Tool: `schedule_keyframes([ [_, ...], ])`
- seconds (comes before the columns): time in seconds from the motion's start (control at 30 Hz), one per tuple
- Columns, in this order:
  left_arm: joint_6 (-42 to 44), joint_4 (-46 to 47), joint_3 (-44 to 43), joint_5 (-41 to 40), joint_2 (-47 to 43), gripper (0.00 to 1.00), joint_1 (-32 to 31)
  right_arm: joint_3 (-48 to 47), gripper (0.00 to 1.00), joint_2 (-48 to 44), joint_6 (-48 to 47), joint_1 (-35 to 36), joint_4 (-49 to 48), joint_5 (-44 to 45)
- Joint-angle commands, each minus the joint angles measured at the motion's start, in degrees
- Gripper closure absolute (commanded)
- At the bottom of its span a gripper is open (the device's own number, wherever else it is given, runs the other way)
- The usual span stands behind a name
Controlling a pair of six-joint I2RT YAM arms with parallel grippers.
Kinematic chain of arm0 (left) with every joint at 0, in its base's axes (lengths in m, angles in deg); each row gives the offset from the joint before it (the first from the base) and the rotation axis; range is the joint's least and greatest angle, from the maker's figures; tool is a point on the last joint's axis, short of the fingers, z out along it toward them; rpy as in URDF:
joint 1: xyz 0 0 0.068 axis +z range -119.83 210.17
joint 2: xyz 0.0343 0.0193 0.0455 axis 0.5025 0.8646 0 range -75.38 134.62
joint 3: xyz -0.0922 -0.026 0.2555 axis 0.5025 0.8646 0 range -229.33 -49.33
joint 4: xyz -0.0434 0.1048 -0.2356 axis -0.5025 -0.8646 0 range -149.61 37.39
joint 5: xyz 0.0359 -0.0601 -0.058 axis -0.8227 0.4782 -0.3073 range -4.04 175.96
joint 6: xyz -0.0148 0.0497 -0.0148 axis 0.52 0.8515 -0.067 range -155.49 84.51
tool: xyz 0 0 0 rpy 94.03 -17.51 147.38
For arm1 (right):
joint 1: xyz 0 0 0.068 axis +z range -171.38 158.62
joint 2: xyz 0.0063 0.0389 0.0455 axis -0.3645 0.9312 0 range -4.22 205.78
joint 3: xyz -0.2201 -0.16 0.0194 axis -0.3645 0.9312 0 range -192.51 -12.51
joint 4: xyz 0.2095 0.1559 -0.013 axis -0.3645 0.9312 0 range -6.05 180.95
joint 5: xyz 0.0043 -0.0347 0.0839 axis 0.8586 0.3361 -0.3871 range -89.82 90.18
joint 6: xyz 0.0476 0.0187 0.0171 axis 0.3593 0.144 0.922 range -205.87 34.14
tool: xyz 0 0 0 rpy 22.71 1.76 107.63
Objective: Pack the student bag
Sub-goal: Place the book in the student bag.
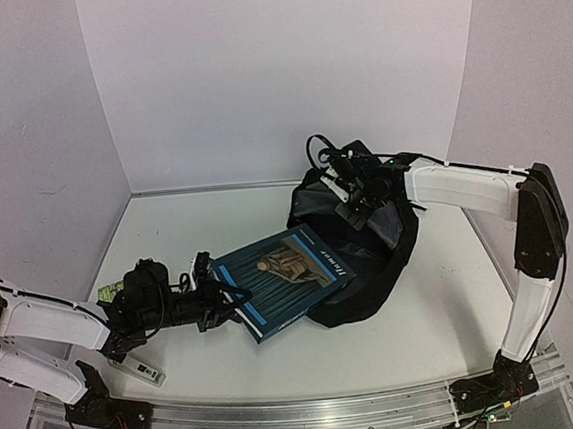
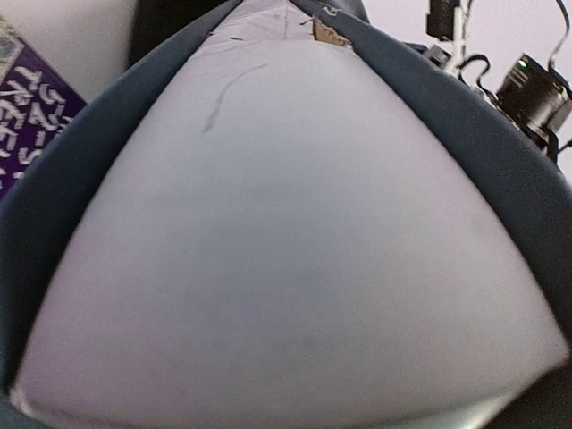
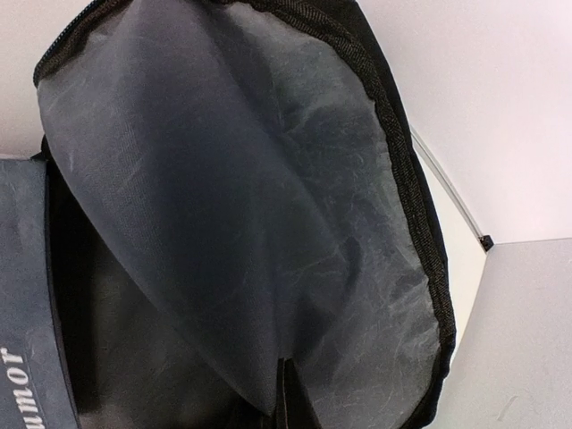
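Snagging is our main worry here. The left fingers point(image 1: 230, 300) are clamped on the near corner of the blue book point(image 1: 290, 272). Its far end lies just inside the mouth of the student bag point(image 1: 371, 267), which sits slumped right of centre on the bench point(image 1: 168, 235). The right fingers point(image 1: 351, 199) are pinched shut on the bag's upper rim, lifting it so the grey lining point(image 3: 268, 223) hangs open.

We judge that the book's leading corner could catch the loose lining or the zip edge point(image 3: 420, 223). The push would then slide the soft bag along the bench rather than seat the book. A one-corner grip also lets the book swing or droop. If the fabric slips from the right pinch, the mouth would fall onto the cover.

In the right wrist view the book hugs the left side of the mouth, with open room to its right and deeper in. Bare bench lies in front of and behind the bag, while the right wall stands near. A purple packet point(image 2: 22, 98) lies close beside the left wrist.
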Motion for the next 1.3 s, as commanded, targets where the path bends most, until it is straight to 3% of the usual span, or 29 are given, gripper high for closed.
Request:
schedule_keyframes([
  [0.0, 1.38, 5.07, -5.24, 4.81, 0.91, 0.97, -1.4, -3.27, 1.0, -2.55, 2.27, 0.58, -1.88, -2.77],
  [0.23, -0.25, 2.19, -7.78, -0.06, 5.16, 0.99, -1.46, -3.06, 1.0, -3.25, 3.3, 0.59, -1.21, -4.46],
  [0.5, -2.57, 9.78, -10.06, -12.52, 11.37, 0.99, -1.41, -1.7, 1.0, -5.82, 4.63, 0.61, 0.71, -7.03],
  [0.87, -8.88, 34.81, -27.41, -10.04, 38.71, 0.97, -1.54, -2.26, 1.0, -7.69, 5.73, 0.76, 2.74, -12.31],
  [1.27, -11.04, 25.12, -44.65, -12.33, 51.08, 0.85, -1.56, -0.88, 1.0, -9.03, 6.25, 0.75, 2.74, -14.73],
])
